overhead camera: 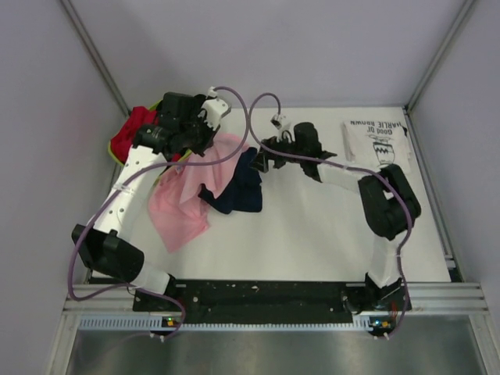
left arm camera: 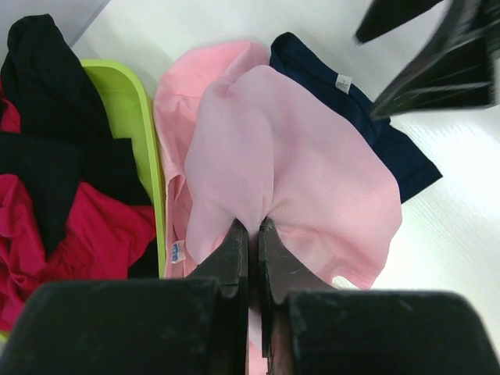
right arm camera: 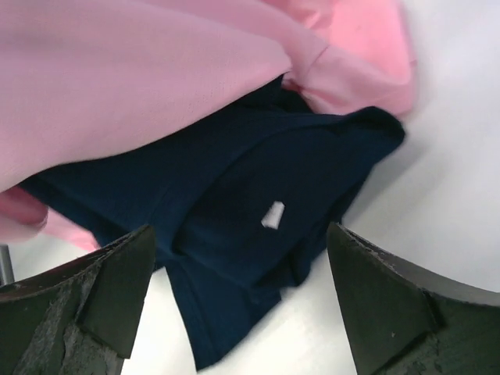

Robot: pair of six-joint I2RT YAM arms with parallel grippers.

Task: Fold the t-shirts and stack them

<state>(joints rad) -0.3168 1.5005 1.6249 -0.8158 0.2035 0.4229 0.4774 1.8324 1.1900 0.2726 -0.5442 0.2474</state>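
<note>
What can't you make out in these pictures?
- Navy shirt: far part under the pink shirt, top and right wrist views.
- Basket: top view, mostly behind the left arm; left wrist view, clothes cover all but one rim.
- White shirt: top view, cartoon too small to make out.

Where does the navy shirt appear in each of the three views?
Top external: navy shirt at centre, right of pink shirt.
Left wrist: upper right, partly under pink shirt.
Right wrist: centre, under pink shirt.
Shared landmark: the pink shirt lying over it.
</note>
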